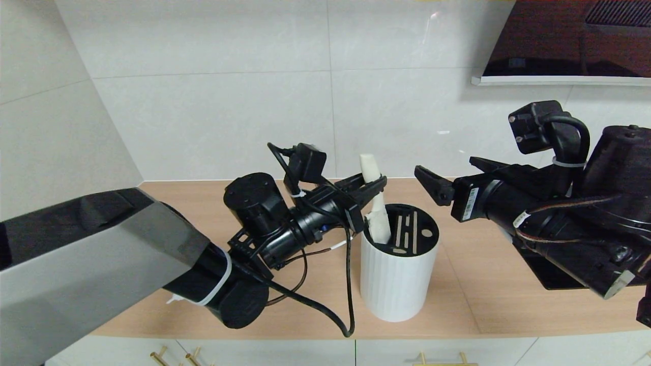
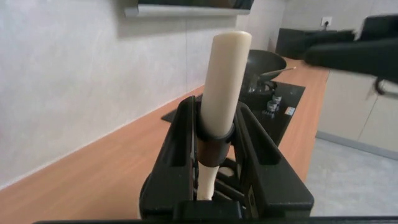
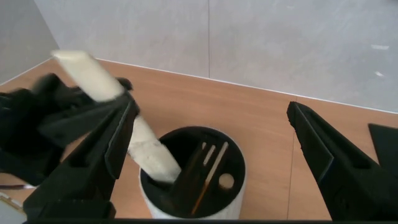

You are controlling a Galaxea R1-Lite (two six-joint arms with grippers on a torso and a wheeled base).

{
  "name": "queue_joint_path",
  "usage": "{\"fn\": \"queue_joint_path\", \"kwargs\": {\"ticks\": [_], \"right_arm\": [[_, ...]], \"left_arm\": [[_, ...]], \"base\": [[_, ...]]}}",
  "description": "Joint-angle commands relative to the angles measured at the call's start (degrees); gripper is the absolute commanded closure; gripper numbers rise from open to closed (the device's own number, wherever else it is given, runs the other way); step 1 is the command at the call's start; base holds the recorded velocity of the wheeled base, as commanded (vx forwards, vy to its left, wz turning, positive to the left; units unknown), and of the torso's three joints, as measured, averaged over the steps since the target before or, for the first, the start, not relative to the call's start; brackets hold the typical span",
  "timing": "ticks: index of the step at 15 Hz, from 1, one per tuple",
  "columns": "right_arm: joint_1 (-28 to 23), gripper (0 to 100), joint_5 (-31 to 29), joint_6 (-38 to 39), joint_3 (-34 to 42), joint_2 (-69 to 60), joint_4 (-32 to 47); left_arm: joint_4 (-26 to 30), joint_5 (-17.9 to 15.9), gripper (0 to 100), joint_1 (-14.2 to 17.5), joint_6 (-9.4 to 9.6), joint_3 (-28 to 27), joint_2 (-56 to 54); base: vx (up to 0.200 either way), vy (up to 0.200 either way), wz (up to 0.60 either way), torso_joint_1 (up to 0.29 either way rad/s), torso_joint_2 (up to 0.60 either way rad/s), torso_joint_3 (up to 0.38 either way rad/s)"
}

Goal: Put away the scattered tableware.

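Now, left gripper (image 1: pixel 375 187): clamped on the cream utensil (image 1: pixel 368 165), just above the left rim of the white holder (image 1: pixel 399 279).
Grip point: mid-handle, a finger pressed on each side. In the left wrist view a dark band rings the handle at the level of the fingers (image 2: pixel 183 143).
Utensil: tilted, with its upper end leaning away from the holder. Its lower end is already inside the wide opening in the holder's black slotted top (image 1: pixel 407 229), and the handle stands well clear above.
Handling, as I judge it: stiff and light, with a smooth rounded handle that could slip or swivel in a loose pinch. A hold near the handle's middle looks sound, and it should be let down straight so that it does not jam or tip the holder.
Right gripper (image 1: pixel 447 170): jaws wide apart and holding nothing, higher than the holder's top and off to its right.
Holder: a ribbed cylinder, upright on the wooden countertop (image 1: pixel 203 213).
Stage, by my reading: insertion is partly done and release not yet made.
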Motion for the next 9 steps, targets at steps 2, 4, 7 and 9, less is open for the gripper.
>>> {"fn": "queue_joint_path", "kwargs": {"ticks": [2,4,7,9], "right_arm": [[0.01,0,-0.01,-0.05,0.0,0.15,-0.02],[0.01,0,-0.01,-0.05,0.0,0.15,-0.02],[0.01,0,-0.01,0.04,-0.09,0.15,-0.02],[0.01,0,-0.01,-0.05,0.0,0.15,-0.02]], "left_arm": [[-0.13,0.52,100,-0.16,-0.34,-1.05,2.47],[-0.13,0.52,100,-0.6,-0.43,-1.05,2.82],[-0.22,0.61,100,-1.83,-0.43,-1.05,3.96],[-0.22,0.61,100,-2.0,-0.43,-1.14,4.66]], "base": [[0.0,0.0,0.0,0.0,0.0,0.0],[0.0,0.0,0.0,0.0,0.0,0.0],[0.0,0.0,0.0,0.0,0.0,0.0],[0.0,0.0,0.0,0.0,0.0,0.0]]}}
